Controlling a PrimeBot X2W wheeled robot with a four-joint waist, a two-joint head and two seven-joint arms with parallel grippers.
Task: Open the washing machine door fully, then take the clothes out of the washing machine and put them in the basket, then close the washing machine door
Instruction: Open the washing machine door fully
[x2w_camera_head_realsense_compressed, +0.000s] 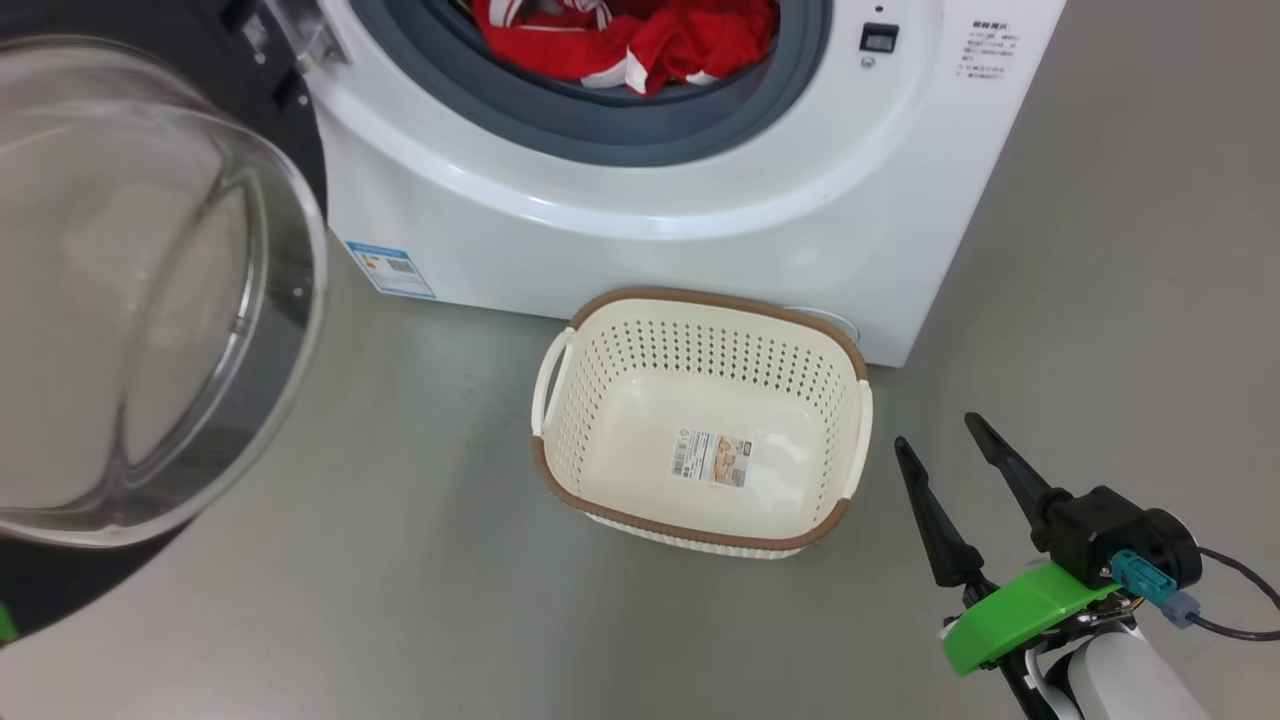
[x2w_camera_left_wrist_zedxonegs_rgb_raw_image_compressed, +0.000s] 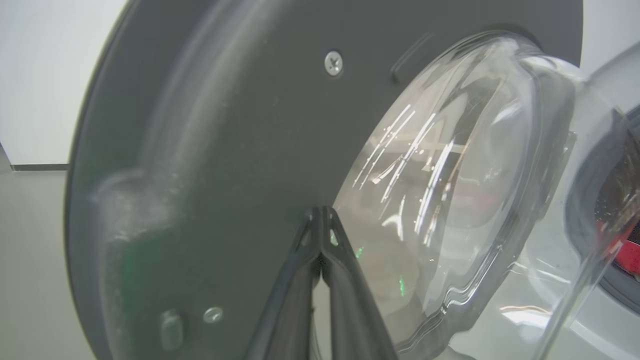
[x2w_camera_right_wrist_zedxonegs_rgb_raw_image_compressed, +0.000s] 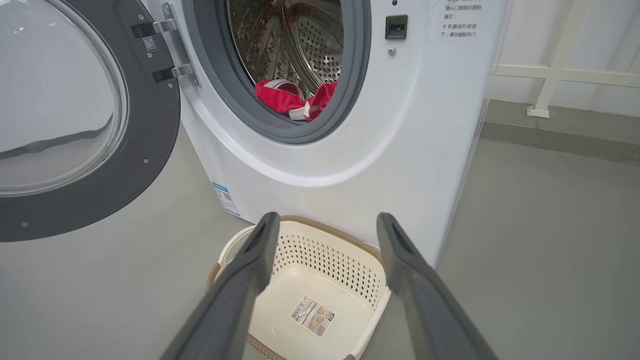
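The white washing machine (x2w_camera_head_realsense_compressed: 700, 200) stands at the top of the head view. Its door (x2w_camera_head_realsense_compressed: 150, 300) is swung open to the left, glass bowl bulging toward me. Red clothes (x2w_camera_head_realsense_compressed: 650, 40) with white stripes lie in the drum mouth, also seen as clothes (x2w_camera_right_wrist_zedxonegs_rgb_raw_image_compressed: 295, 100). The cream basket (x2w_camera_head_realsense_compressed: 700, 297) sits on the floor before the machine with nothing but a sticker inside. My left gripper (x2w_camera_left_wrist_zedxonegs_rgb_raw_image_compressed: 320, 212) is shut on nothing, its tips close to the door's dark inner face (x2w_camera_left_wrist_zedxonegs_rgb_raw_image_compressed: 225, 150) beside the glass. My right gripper (x2w_camera_head_realsense_compressed: 935, 432) stands open right of the basket (x2w_camera_right_wrist_zedxonegs_rgb_raw_image_compressed: 330, 235).
Grey floor spreads around the machine, with free room to the right of the basket. A blue label (x2w_camera_head_realsense_compressed: 392, 268) marks the machine's lower left front. A white rail (x2w_camera_right_wrist_zedxonegs_rgb_raw_image_compressed: 550, 75) runs along the wall behind, right of the machine.
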